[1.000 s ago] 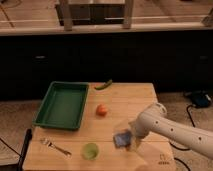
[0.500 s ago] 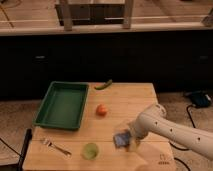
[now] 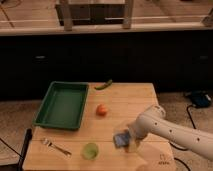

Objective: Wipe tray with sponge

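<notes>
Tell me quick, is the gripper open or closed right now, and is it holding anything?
Gripper: jaws open, right at the light-blue sponge lying on the wooden table; nothing gripped yet.

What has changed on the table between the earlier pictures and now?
Nothing has visibly changed. The gripper stays at the light-blue sponge near the front of the wooden table. The green tray, the orange-red fruit, the green cup, the fork and the long green vegetable lie where they were.

Green tray [image 3: 61, 106], light-blue sponge [image 3: 121, 139], orange fruit [image 3: 102, 109], pale green cup [image 3: 90, 150]
</notes>
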Controlling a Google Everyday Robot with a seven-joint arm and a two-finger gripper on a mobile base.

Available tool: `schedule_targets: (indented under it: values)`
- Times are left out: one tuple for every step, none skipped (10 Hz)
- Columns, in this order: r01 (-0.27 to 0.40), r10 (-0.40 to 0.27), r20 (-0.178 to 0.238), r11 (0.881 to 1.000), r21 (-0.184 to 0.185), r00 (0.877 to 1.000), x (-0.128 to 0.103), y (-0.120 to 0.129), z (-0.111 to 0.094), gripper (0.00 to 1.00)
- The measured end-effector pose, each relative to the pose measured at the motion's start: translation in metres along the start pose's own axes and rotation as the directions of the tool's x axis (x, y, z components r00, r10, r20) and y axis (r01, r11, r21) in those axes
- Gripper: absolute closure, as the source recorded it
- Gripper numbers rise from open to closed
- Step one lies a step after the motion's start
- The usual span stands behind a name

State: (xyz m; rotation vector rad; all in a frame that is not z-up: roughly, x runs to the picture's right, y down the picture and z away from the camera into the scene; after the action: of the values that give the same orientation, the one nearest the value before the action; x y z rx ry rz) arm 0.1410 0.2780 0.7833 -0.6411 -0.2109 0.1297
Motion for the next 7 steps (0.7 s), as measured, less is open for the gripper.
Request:
schedule_targets:
  values:
    - [0.001, -0.001, 0.002, 1.0, -0.001, 1.0, -0.0004, 0.0005, 0.0007, 0.2]
    - [0.002, -0.002, 0.004, 1.0, -0.003, 1.0, -0.0006, 0.0015, 0.0016, 0.2]
    - [0.001, -0.001, 0.006, 1.0, -0.004, 1.0, -0.0007, 0.0024, 0.0024, 0.2]
    - [0.001, -0.001, 0.007, 1.0, -0.005, 1.0, -0.0008, 0.0028, 0.0029, 0.2]
    - [0.001, -0.001, 0.009, 1.0, -0.005, 1.0, -0.0008, 0.0036, 0.0036, 0.2]
    - [0.002, -0.002, 0.011, 1.0, -0.006, 1.0, -0.0006, 0.0042, 0.0044, 0.2]
    - [0.003, -0.003, 0.012, 1.0, -0.006, 1.0, -0.0007, 0.0043, 0.0046, 0.2]
